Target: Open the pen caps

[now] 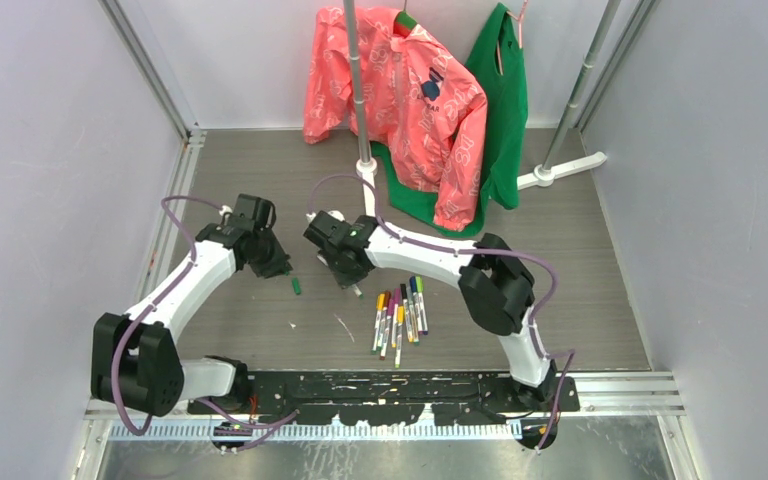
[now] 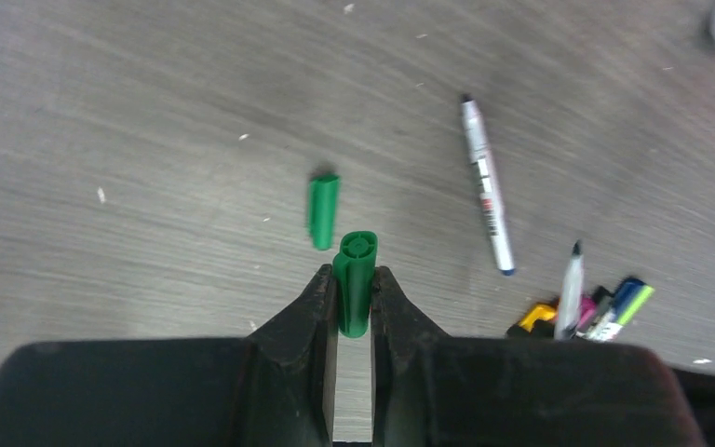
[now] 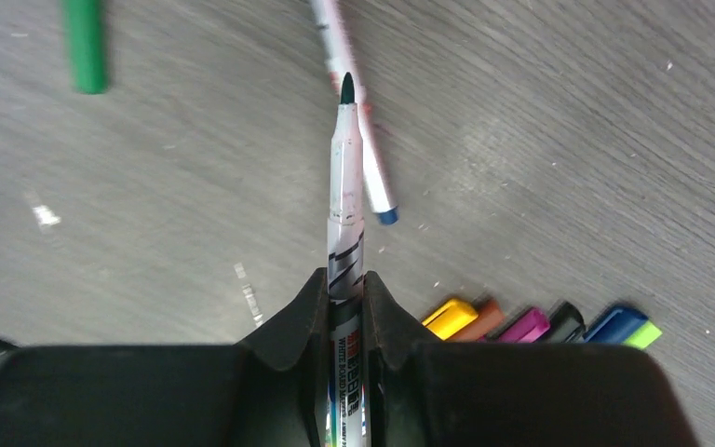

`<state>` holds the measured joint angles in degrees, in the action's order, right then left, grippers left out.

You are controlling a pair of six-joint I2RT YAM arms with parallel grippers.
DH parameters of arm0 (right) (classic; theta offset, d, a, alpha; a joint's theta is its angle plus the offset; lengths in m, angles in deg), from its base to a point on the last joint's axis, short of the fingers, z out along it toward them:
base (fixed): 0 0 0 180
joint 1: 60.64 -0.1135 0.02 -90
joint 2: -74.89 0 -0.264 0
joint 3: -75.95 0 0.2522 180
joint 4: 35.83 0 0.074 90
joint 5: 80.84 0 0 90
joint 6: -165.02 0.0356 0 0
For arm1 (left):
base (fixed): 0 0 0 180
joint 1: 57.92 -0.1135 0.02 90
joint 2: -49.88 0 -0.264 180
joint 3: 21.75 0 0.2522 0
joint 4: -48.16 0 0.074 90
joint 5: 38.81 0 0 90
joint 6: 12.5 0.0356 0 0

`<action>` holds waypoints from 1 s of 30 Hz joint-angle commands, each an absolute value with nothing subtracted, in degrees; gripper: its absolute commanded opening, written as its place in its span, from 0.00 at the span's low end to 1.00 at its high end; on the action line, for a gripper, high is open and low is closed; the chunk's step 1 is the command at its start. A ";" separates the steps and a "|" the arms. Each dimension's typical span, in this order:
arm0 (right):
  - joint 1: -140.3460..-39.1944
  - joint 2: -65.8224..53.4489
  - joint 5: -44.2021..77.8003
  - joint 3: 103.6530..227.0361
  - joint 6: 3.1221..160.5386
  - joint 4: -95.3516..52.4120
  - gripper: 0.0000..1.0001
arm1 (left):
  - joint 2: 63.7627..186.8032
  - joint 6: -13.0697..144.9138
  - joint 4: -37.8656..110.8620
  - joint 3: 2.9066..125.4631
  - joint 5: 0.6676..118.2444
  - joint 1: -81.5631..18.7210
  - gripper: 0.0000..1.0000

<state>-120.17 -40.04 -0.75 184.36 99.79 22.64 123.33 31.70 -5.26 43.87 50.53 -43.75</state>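
Looking about two pens in: left hand (image 2: 354, 284) pinches a green cap (image 2: 356, 253), right hand (image 3: 344, 284) grips the bare pen (image 3: 344, 177), capped bunch (image 1: 400, 318) left to do.

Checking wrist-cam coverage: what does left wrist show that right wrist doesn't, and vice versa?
Left wrist only: the left tool shut on a green cap.
Right wrist only: the right tool's grip on an uncapped pen, tip pointing away.
Both: the tip end of that uncapped pen, a loose green cap on the table, a white pen with a blue end lying apart from it, and the bunch of pens.
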 commanded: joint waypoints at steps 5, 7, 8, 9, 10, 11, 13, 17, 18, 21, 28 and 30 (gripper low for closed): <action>-117.95 -46.91 1.91 192.21 93.82 24.65 0.09 | 121.63 31.66 -5.20 39.00 45.23 -43.67 0.25; -117.21 -48.19 2.21 193.01 93.48 24.26 0.10 | 122.10 31.53 -4.41 38.40 45.45 -43.68 0.26; -116.74 -48.47 2.38 193.07 93.40 23.68 0.10 | 122.41 31.53 -4.20 38.20 45.48 -43.66 0.26; -116.21 -48.83 2.97 193.25 93.34 23.18 0.10 | 122.80 31.66 -4.21 38.04 45.37 -43.68 0.26; -115.78 -49.18 3.93 193.66 93.26 22.84 0.11 | 123.24 31.70 -4.48 37.95 45.16 -43.68 0.27; -115.42 -49.72 4.38 194.25 93.15 22.79 0.11 | 123.58 31.71 -4.87 37.79 44.87 -43.65 0.27; -114.87 -51.08 5.53 195.70 92.73 22.74 0.11 | 123.55 31.30 -5.10 36.89 44.40 -43.60 0.29; -114.69 -54.29 6.84 199.47 91.49 24.19 0.14 | 120.97 28.53 -3.33 33.76 43.89 -43.68 0.34; -114.70 -54.86 6.99 200.04 91.34 24.32 0.15 | 120.44 27.98 -3.22 33.50 43.76 -43.68 0.36; -114.58 -56.09 7.00 200.96 91.10 24.40 0.22 | 119.68 27.11 -4.35 34.47 43.46 -43.67 0.41; -114.17 -58.08 7.37 201.50 91.25 24.61 0.38 | 118.71 26.53 -6.29 37.66 44.11 -43.68 0.46; -114.17 -57.96 7.08 201.64 91.29 24.76 0.40 | 118.94 26.67 -6.49 38.42 44.56 -43.68 0.47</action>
